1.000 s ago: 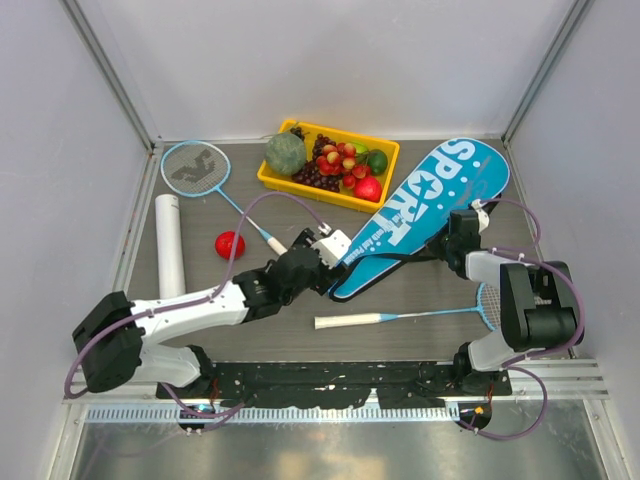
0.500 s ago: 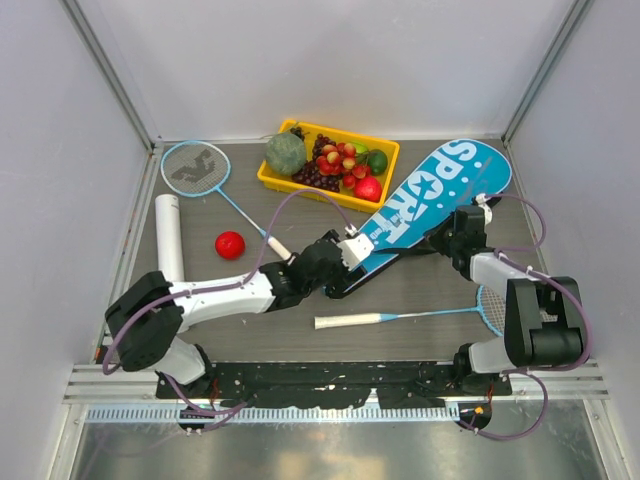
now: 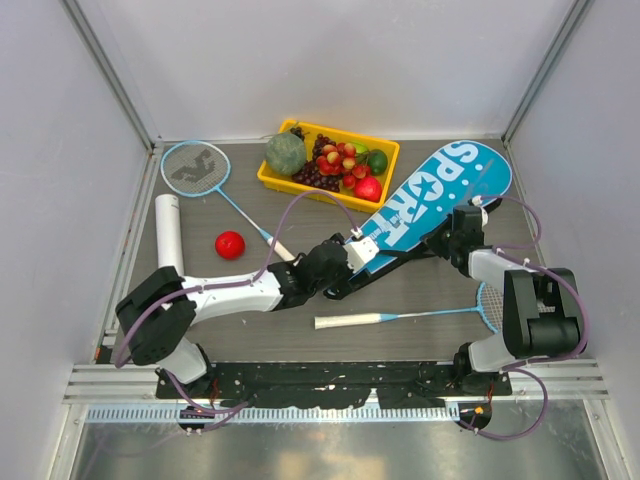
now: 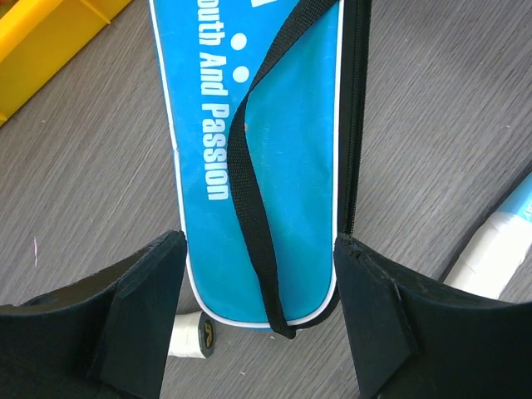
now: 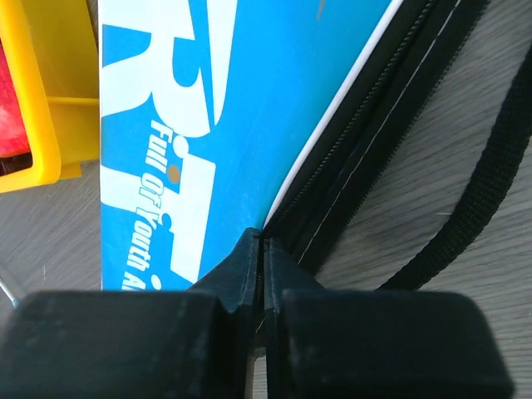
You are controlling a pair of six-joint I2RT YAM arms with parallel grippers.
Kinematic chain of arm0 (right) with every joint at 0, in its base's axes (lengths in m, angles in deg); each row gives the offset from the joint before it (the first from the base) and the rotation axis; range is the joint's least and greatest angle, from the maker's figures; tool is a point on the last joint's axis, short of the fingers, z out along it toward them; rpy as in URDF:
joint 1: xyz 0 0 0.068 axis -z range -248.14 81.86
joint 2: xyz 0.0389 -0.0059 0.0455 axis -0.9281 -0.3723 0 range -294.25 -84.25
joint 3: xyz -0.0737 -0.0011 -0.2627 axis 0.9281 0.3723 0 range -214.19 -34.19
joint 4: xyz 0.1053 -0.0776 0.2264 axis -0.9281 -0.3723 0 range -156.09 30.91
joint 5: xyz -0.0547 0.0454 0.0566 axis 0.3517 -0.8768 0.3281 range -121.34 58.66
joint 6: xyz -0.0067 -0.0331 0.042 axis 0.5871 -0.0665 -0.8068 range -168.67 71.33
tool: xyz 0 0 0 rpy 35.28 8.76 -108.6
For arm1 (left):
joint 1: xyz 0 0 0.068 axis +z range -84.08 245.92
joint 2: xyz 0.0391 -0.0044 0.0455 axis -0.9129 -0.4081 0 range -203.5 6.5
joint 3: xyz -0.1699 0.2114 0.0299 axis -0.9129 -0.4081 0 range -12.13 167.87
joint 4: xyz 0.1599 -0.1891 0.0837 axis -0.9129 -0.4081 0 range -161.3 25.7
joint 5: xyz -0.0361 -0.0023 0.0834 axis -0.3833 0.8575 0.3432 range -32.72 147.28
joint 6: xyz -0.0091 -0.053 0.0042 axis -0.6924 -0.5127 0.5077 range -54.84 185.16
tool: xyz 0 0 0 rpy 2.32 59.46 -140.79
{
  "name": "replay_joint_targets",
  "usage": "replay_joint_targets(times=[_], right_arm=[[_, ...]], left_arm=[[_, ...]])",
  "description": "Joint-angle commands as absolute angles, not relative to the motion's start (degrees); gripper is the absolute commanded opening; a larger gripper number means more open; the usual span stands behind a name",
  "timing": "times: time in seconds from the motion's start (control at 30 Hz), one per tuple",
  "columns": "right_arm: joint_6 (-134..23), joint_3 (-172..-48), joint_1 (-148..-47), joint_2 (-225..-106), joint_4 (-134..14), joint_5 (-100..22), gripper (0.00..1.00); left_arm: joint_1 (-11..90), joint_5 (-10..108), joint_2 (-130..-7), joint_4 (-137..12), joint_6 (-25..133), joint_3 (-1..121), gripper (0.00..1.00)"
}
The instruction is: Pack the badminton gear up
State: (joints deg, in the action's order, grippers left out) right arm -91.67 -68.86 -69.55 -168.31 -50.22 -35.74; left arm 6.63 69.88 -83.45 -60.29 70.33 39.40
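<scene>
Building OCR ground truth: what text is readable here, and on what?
"SPORT": on the bag, top view.
"Full Of Youth A": on the bag, right wrist view; the rest is hidden.
"outh And Passion": on the bag, left wrist view; the start is cut off.
Mark on the racket strings, sticker on a handle: unreadable.

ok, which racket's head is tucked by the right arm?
The near racket, lying crosswise by the arm bases; its head is partly behind the right arm. The other racket lies back left, head fully visible.
</scene>
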Motion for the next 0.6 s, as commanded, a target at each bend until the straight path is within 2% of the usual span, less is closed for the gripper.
replay_joint_targets(times=[0.0, 0.2, 0.57], right_arm=[[-91.2, -70.3, -69.7, -167.9, -48.5, -35.6, 0.05], [-91.6, -70.2, -69.8, -166.8, -46.6, -37.0, 0.05], [-94.4, -71.0, -69.7, -161.2, -48.3, -42.5, 0.05]], left_arm=[[6.3, 70.6, -81.8, -58.5, 69.5, 39.1, 0.75], [6.1, 70.3, -81.0, -58.5, 69.2, 38.6, 0.75], [5.6, 69.1, -90.2, -58.9, 73.2, 47.2, 0.76]])
